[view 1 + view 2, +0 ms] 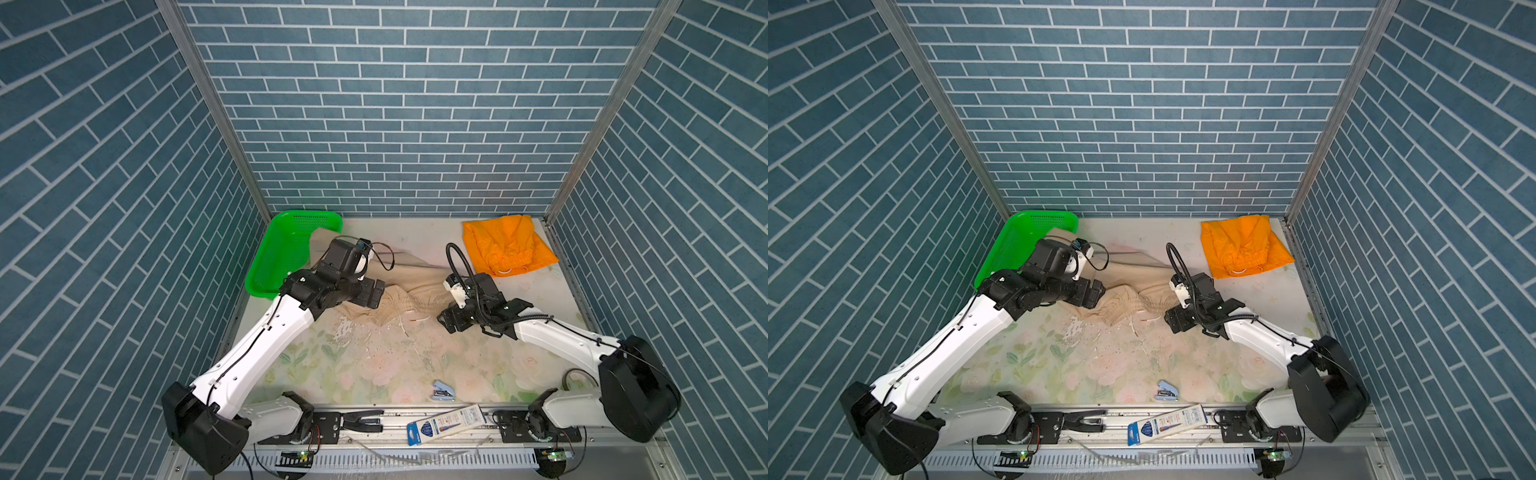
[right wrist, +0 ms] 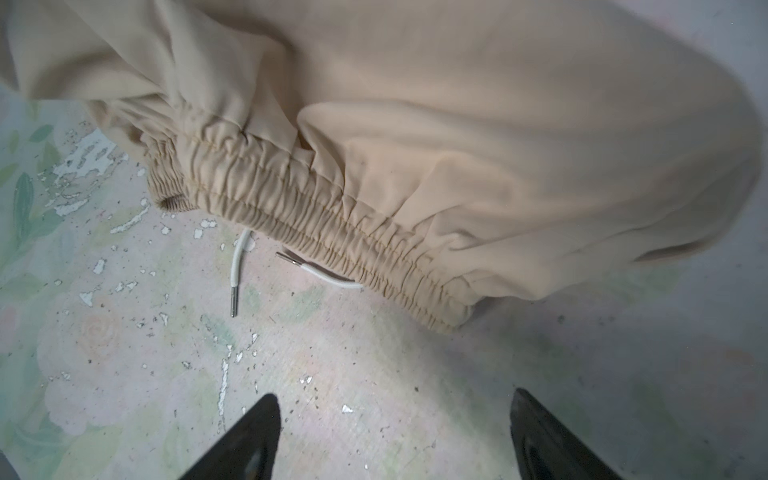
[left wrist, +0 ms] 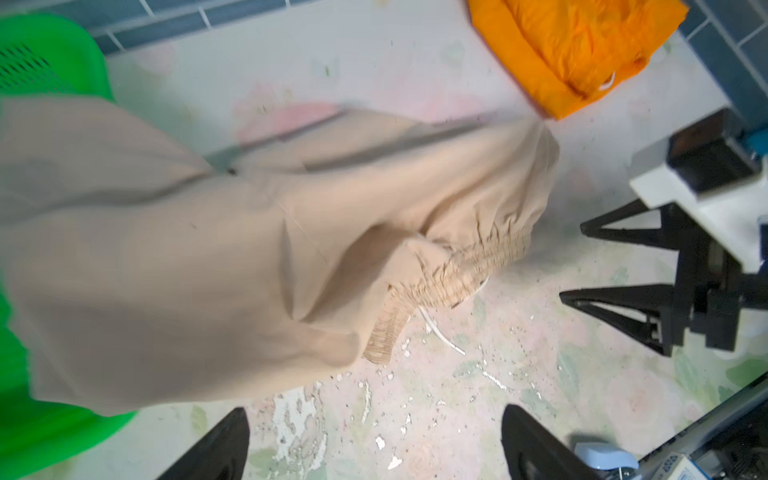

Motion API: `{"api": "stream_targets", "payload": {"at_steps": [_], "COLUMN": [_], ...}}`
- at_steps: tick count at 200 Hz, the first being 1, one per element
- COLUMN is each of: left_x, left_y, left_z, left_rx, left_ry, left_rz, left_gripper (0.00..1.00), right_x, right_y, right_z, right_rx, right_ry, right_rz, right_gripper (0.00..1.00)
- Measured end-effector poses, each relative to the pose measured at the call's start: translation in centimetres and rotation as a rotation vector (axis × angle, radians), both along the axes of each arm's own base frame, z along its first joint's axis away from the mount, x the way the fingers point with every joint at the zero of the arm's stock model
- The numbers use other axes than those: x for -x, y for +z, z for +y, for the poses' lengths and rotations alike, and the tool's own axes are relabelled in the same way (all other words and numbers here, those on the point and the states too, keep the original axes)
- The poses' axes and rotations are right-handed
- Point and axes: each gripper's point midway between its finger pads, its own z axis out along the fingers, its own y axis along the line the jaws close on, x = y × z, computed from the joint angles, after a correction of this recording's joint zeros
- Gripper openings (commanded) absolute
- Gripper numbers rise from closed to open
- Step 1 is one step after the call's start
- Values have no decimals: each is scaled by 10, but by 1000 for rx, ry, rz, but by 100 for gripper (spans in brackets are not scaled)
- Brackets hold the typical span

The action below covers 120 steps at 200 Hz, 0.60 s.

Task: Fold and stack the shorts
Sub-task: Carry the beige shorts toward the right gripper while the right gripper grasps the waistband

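Although neither claw holds them, the beige shorts [image 1: 399, 305] lie crumpled on the floral table cover [image 1: 374, 365], with their gathered waistband [image 2: 332, 224] turned toward the robot's side. In the right wrist view the two metal-tipped ends of the white drawstring [image 2: 239, 266] lie on the cover just ahead of the right claw [image 2: 394, 397]. That claw's fingers stand wide apart over bare cover with nothing between them, a little short of the waistband. The left claw [image 3: 374, 415] is likewise spread open and empty, with the cloth just ahead of its tips; in both top views it sits over the middle of the shorts, though contact cannot be told there. Beyond the left claw, the shorts' far end reaches the green basket [image 1: 266, 266]. The orange shorts [image 1: 507, 245] lie folded in a bundle, well apart from both claws, beyond the right one near the back corner, with a loop of white drawstring showing at their near edge. Behind both claws, close to the arm bases, lies a small blue stapler [image 1: 442, 390].
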Motion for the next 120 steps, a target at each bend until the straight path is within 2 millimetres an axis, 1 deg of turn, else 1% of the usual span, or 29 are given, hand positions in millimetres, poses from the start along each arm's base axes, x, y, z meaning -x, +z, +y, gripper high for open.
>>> {"api": "stream_targets", "payload": {"at_steps": [6, 17, 30, 47, 69, 82, 99, 105, 120], "left_x": [7, 21, 32, 38, 33, 30, 27, 27, 27], "left_y": [-17, -45, -67, -82, -94, -102, -116, -122, -136], "left_z": [-1, -2, -6, -16, -32, -37, -42, -43, -43], "left_rx": [-10, -33, -59, -84, -101, -121, -152, -165, -197], "left_ry": [-8, -19, -42, -78, -108, -115, -125, -126, -131], "left_rz": [36, 99, 139, 153, 135, 132, 135, 140, 155], "left_gripper": [99, 100, 100, 100, 100, 100, 99, 98, 95], "right_x": [0, -2, -7, -19, -32, -34, -41, -43, -47], "right_y": [-7, -16, -24, -30, -39, -46, -47, -47, -48], "right_z": [0, -1, -5, -8, -8, -4, 5, 8, 13], "right_rx": [-1, -10, -31, -78, -133, -156, -192, -204, -223], "right_ry": [-4, -23, -60, -106, -139, -136, -118, -112, -100], "right_rz": [25, 59, 94, 124, 149, 169, 160, 156, 150], "right_gripper": [85, 83, 81, 79, 75, 73, 69, 67, 54]}}
